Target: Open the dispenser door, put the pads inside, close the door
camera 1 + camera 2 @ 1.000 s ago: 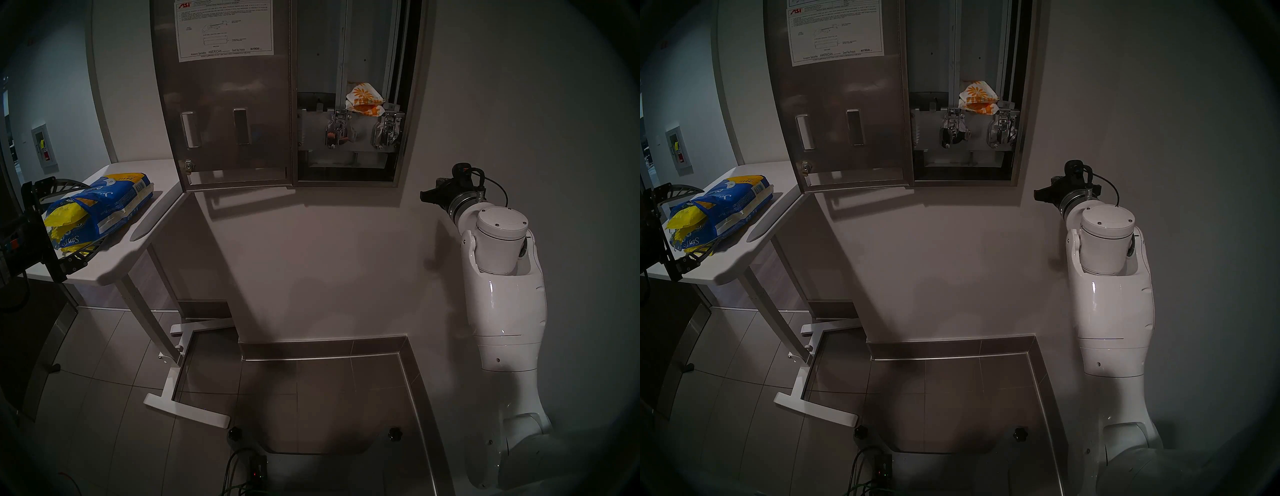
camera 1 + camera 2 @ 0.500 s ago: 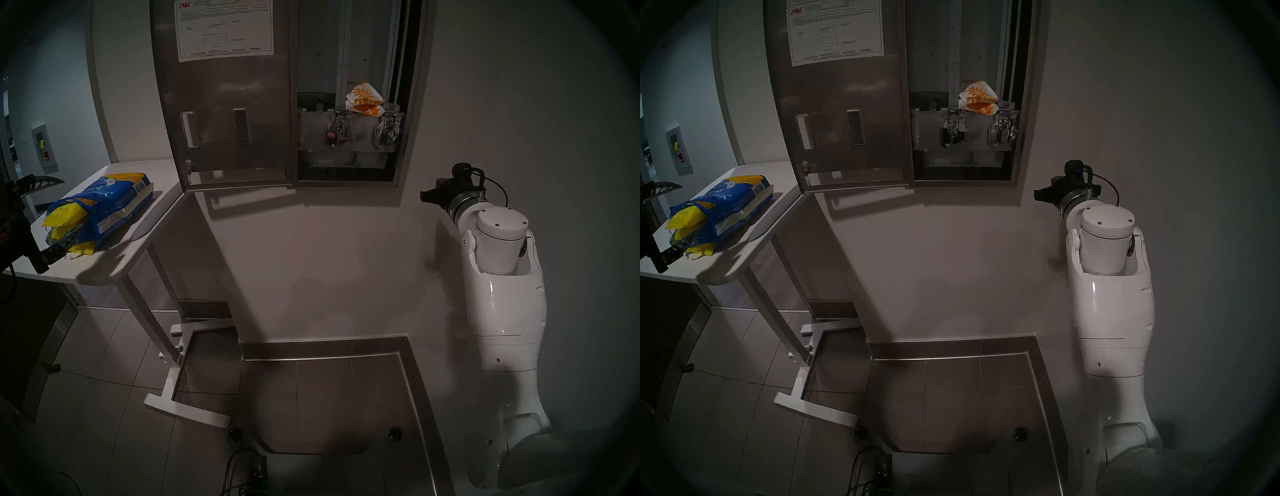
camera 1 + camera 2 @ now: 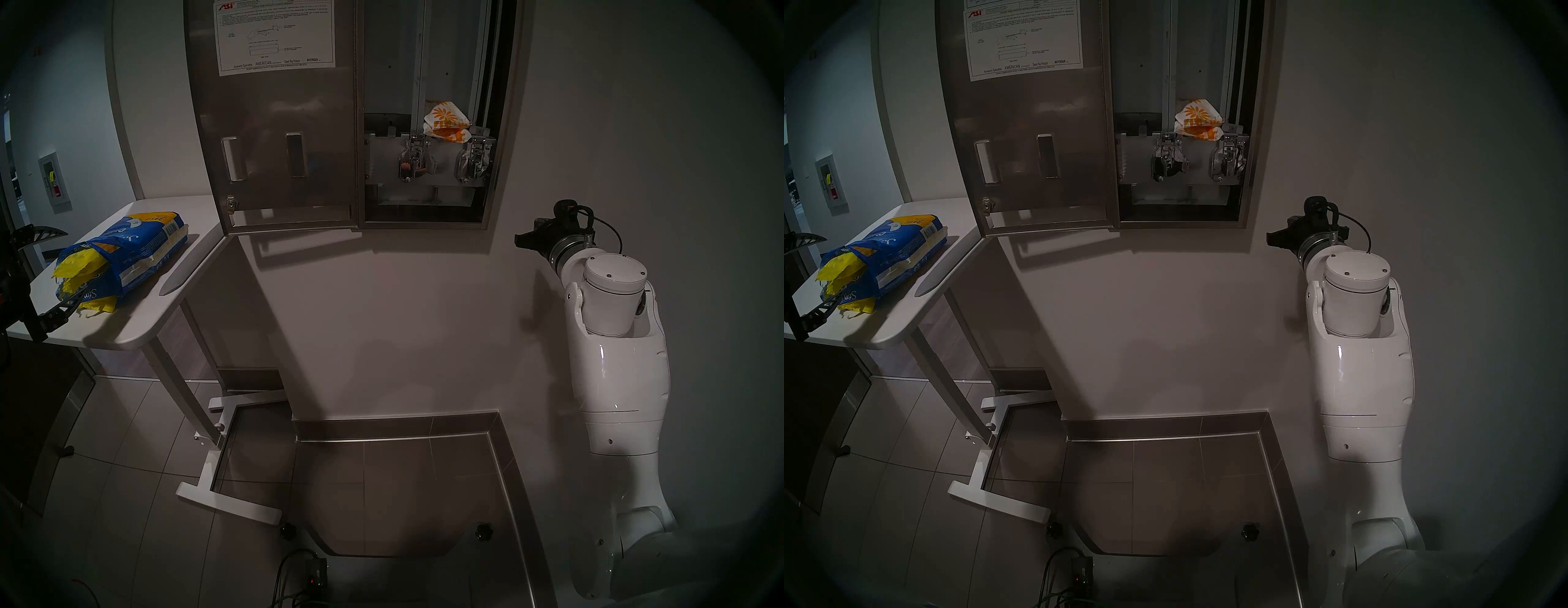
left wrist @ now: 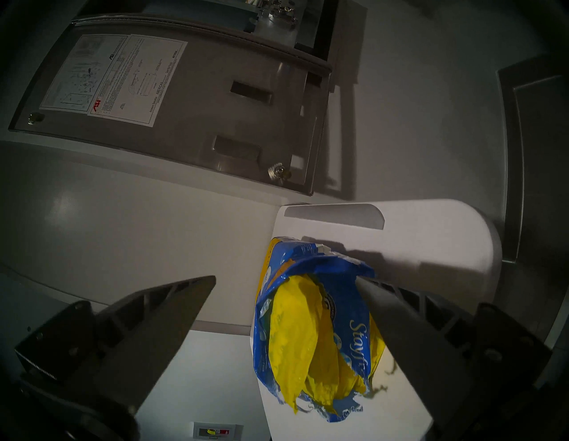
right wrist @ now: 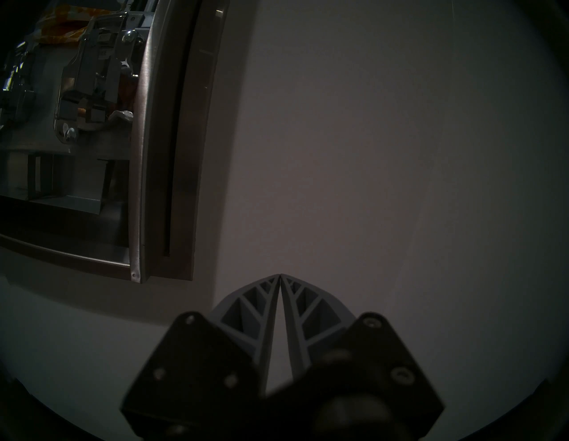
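Flowered packets (image 3: 447,123) block the right chute; left chute (image 3: 388,63) clear.

A public restroom: wall-mounted steel pad dispenser (image 3: 424,114), tiled floor (image 3: 382,488), baseboard.

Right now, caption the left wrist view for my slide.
Left gripper, jaws wide open, at a blue bag of yellow pads on the white table; dispenser door open.

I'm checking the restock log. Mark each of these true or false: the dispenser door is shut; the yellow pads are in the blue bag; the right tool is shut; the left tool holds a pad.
1. The dispenser door is shut. False: it stands swung open.
2. The yellow pads sit in the blue bag. True.
3. The right tool is shut. True.
4. The left tool holds a pad. False: it is open and empty.
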Robot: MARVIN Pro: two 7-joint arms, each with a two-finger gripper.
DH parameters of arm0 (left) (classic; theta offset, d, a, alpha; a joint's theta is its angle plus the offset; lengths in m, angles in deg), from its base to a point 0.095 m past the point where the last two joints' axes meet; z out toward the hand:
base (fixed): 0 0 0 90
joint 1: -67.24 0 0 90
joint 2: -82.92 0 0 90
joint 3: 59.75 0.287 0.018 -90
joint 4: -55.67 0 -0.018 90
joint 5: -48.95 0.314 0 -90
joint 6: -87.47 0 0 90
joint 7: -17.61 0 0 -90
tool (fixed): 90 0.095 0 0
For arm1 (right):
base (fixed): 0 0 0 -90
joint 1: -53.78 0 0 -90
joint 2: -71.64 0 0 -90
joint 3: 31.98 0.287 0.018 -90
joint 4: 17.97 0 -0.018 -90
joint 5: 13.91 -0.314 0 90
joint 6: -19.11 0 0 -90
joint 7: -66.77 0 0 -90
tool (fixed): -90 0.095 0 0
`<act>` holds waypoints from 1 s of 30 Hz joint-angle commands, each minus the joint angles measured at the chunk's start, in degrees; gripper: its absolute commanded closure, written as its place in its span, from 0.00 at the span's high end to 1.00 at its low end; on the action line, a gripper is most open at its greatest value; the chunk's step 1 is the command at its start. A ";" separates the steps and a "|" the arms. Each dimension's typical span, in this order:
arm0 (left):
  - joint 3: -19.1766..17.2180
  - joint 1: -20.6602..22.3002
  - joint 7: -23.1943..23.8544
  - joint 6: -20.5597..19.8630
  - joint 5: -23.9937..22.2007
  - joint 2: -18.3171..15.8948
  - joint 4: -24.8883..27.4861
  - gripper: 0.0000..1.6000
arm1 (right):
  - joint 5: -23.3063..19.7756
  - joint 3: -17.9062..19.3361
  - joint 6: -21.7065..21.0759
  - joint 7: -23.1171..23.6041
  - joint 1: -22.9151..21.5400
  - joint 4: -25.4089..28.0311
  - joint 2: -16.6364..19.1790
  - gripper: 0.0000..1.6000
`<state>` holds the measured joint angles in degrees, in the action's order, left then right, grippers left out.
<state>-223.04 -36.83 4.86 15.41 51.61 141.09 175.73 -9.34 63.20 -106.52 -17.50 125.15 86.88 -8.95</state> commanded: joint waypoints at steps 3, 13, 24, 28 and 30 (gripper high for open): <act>-1.70 0.76 -0.23 2.18 0.21 -1.23 0.02 1.00 | -0.13 0.02 0.25 0.10 -0.58 0.73 0.03 0.32; -1.70 2.70 1.93 1.69 0.72 -1.52 1.05 1.00 | -0.14 0.01 0.25 0.08 -0.58 0.72 0.04 0.32; -1.70 8.81 5.78 0.34 4.05 -2.00 1.57 1.00 | -0.15 -0.01 0.24 0.04 -0.58 0.70 0.06 0.32; -1.70 10.89 7.45 -0.36 4.84 -2.04 2.04 1.00 | -0.16 -0.01 0.24 0.03 -0.58 0.70 0.06 0.32; -1.70 11.93 7.75 -0.77 5.28 -2.03 2.43 1.00 | -0.16 -0.01 0.24 0.03 -0.58 0.70 0.06 0.32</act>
<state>-224.40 -29.70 11.57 15.71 56.03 139.61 177.31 -9.39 63.17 -106.52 -17.56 125.16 86.88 -8.91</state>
